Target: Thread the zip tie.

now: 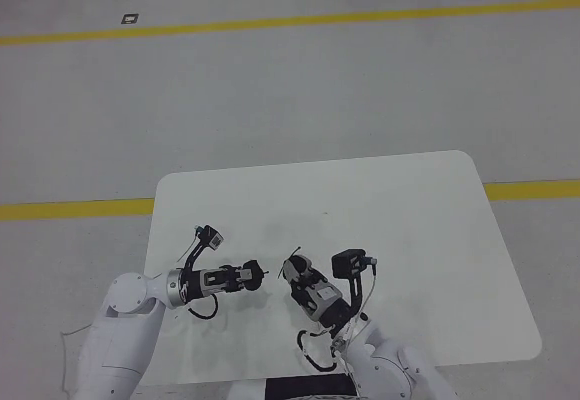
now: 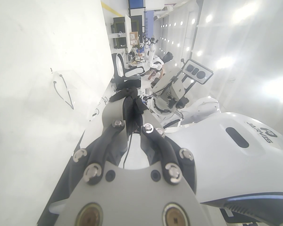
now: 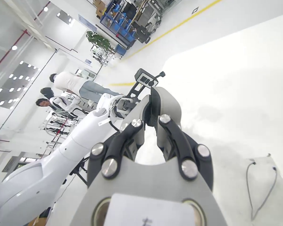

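A thin dark zip tie lies bent into a narrow loop on the white table, apparently on a clear film. It also shows in the right wrist view as the zip tie, and as a short dark line from above. My left gripper is shut, with dark ragged material at its fingertips, and holds another thin dark tie between its fingers. My right gripper is shut with nothing visible between its pads. From above, the left gripper and right gripper face each other closely near the table's front.
The table's front edge runs just behind both arms. Bare tabletop stretches to the far and right sides. Yellow floor lines lie beyond the table.
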Tool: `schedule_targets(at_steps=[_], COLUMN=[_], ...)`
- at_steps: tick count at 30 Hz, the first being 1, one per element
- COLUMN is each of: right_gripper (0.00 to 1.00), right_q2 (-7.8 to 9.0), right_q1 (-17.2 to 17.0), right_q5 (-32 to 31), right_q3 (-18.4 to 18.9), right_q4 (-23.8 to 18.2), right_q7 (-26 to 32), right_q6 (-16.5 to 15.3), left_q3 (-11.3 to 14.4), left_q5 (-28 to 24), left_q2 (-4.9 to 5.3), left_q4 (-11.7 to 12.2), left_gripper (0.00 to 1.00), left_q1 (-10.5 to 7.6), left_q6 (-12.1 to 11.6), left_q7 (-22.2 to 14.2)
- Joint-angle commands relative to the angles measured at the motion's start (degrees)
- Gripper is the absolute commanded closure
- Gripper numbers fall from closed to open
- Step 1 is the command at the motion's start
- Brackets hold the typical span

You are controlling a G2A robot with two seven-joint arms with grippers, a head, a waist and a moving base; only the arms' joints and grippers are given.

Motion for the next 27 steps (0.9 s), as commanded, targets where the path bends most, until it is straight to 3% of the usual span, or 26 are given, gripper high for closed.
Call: schedule_targets(at_steps=[1, 5, 8, 19, 27], right_gripper=[1.0, 1.0, 1.0, 1.0, 1.0], right_q2=[0.0, -0.01, -0.1, -0.4, -0.39], right_q1=[0.0, 0.1, 0.9, 4.3, 4.4], right_q5=[0.0, 0.1, -0.2, 1.3, 1.3], right_q3=[0.0, 0.0, -1.3, -4.6, -4.6], right_q4=[0.0, 0.0, 2.3, 9.7, 9.7], right_q7=[0.0, -0.1, -2.4, -17.0, -17.0], right_q6=[0.0, 0.0, -0.5, -2.7, -2.7], left_q3=[0.0, 0.0, 0.0, 0.0, 0.0], left_q5=[0.0, 0.0, 0.0, 0.0, 0.0], left_q2=[0.0, 0.0, 0.0, 0.0, 0.0], left_q4=[0.0, 0.0, 0.0, 0.0, 0.0], left_gripper=[1.0, 1.0, 1.0, 1.0, 1.0], left_q1=[0.0, 0.0, 0.0, 0.0, 0.0], left_q6=[0.0, 0.0, 0.0, 0.0, 0.0], left_q7=[0.0, 0.0, 0.0, 0.0, 0.0])
